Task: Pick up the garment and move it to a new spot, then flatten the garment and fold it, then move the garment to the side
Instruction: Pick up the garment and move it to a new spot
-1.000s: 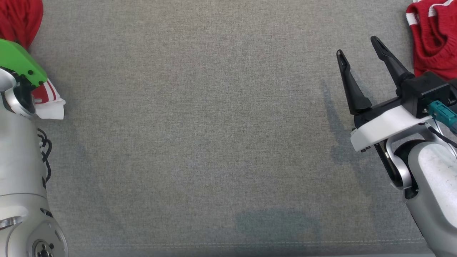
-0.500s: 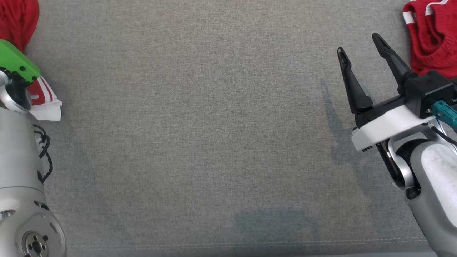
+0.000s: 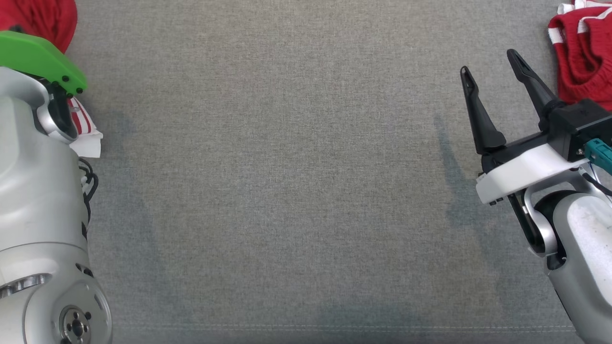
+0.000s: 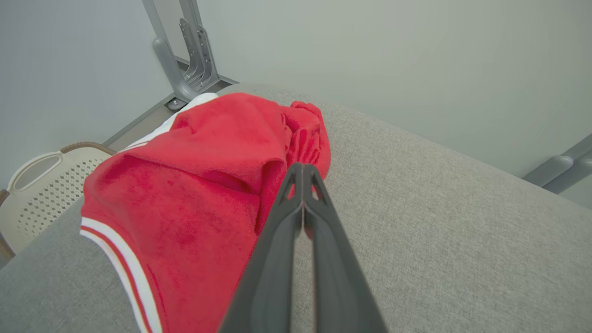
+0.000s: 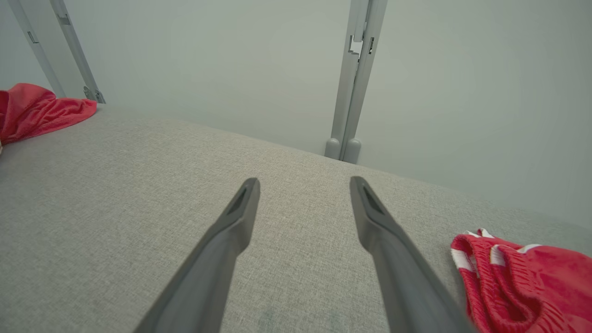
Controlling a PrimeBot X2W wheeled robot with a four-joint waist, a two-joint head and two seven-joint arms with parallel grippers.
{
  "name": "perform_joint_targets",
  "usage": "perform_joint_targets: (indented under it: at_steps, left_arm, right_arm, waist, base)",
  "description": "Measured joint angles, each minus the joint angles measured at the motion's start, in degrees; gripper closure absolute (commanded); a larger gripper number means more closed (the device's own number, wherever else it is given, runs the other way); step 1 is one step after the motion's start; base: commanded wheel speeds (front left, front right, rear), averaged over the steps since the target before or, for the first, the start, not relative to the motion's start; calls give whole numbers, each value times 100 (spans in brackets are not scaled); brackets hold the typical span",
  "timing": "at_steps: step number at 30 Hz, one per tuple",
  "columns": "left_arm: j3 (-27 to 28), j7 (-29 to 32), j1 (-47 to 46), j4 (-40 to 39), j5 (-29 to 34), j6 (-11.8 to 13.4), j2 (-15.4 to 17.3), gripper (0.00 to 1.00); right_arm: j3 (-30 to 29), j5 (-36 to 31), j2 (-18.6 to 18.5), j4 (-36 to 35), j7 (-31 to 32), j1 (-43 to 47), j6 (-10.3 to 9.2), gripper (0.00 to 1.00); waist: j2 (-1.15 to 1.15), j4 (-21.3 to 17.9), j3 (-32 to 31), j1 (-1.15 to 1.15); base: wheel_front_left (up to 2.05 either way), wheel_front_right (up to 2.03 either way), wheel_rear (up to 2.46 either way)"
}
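Bench (image 3: 296,191): grey woven cover, stitched seam along the near edge, middle bare. Red garment (image 4: 194,185): heaped at the far left corner of the bench. The left wrist view gives most of it, a crumpled fleecy mound with a white-and-red striped hem on its near side. The head view gives just a red patch at the far left and a scrap of striped hem (image 3: 86,134) beside the arm. The right wrist view shows one red edge of it far off on the left. Left gripper (image 4: 303,169): jaws clenched tip to tip at the right edge of the heap, against a fold. Whether cloth is pinched between them cannot be told. In the head view the gripper is hidden under a green cover (image 3: 38,59) and the silver forearm (image 3: 33,200). Right gripper (image 3: 490,62): jaws released, spread wide and grasping nothing, above bare bench on the right. Second red garment (image 3: 581,62): bunched at the far right, just beside the right gripper, white stripes on its ribbed edge. Perforated white basket (image 4: 37,189): past the bench's left edge, in the left wrist view. Grey metal posts (image 5: 354,78): against a pale wall beyond the far edge.
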Motion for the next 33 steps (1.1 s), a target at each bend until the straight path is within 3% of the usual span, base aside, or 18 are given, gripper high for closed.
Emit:
perform_joint_targets:
  at_steps: [9,11,12,24,33]
  left_arm:
    - [-528,-1199,87,-278,152,-452,-119,100]
    - [-636,-1455,177,-323,185,-542,-122,19]
    - [-711,-1533,241,-339,218,-598,-123,0]
    - [-1196,-1500,1227,-770,-45,-1100,-144,0]
    - [-1648,-1481,2288,-1457,-528,-1168,-129,0]
  right_arm:
    - [-9,66,98,169,-149,123,-1,0]
    - [-9,73,145,225,-198,130,-1,0]
    - [-9,92,159,249,-204,130,-1,0]
    - [-42,280,399,677,-641,346,-16,0]
    - [-158,428,672,948,-959,573,-18,0]
  waist:
    - [0,111,-280,0]
    - [0,127,-356,0]
    - [0,133,-398,0]
    - [0,150,-1046,0]
    - [0,98,-1630,0]
  base:
    - [0,0,0]
    - [0,0,0]
    - [0,0,0]
    - [0,0,0]
    - [0,0,0]
